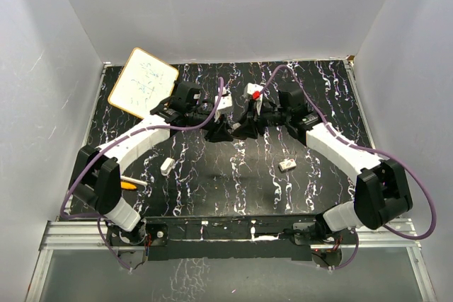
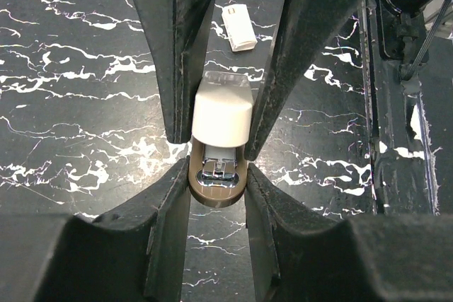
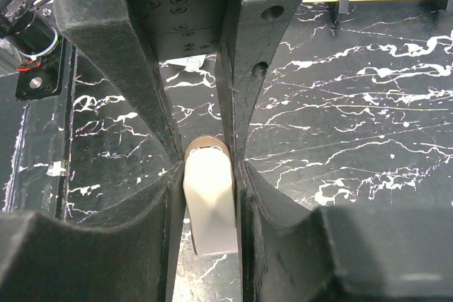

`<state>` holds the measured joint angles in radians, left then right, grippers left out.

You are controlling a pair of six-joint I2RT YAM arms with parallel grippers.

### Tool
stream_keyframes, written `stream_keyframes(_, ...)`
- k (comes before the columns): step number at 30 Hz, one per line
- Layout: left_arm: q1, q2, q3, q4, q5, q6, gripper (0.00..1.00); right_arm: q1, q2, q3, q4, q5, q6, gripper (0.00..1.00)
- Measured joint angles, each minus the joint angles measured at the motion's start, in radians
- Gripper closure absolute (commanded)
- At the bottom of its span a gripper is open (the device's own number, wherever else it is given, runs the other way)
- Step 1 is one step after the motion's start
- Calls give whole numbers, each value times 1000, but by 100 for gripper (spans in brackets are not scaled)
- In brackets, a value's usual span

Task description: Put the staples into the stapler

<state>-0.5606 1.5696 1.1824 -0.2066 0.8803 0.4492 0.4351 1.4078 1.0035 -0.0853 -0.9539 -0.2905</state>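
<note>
Overhead view: a black, white-veined table fills the frame between pale walls. A whiteboard is seen tilted at the upper left, its lower edge overlapped by the left arm. The right arm is mirrored at the right of the frame, and the two are brought together just above the centre. There the left gripper and the right gripper are set tip to tip. Left wrist view: the stapler is shown at the centre of the frame. Its brown base is clamped between the narrowly set fingers rising from the lower edge. Its cream lid is pinched by the opposing fingers of the right gripper coming down from the top edge. The lid is seen raised off the base, and a metal channel is exposed beneath it. Right wrist view: the cream lid is held at lower centre between the narrowed fingers, with the brown base behind it at the left gripper. The staple box, whitish-grey, is seen lying flat on the table right of centre, well apart from the stapler; it appears at the top centre of the left wrist view. An orange-and-white pen lies at the lower left, beside the left arm.
</note>
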Motion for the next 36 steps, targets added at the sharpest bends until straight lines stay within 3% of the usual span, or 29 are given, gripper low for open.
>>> stream_keyframes(9,-6,-1,-4,24,8,21,100,-41,-47,-36,5,-33,-3,73)
stream_keyframes(24,58,-32,-21,82,89,-69,100,-153,-136,-135,13,-66,8,64)
stream_keyframes(27,73,-44,-28,98,110,-98,100,-163,-143,-151,12,-60,5,56)
stream_keyframes(31,94,-61,-35,118,129,-129,100,-176,-144,-185,10,-50,9,37)
stream_keyframes(36,103,-63,-46,142,133,-135,100,-178,-144,-202,-6,-43,-6,20)
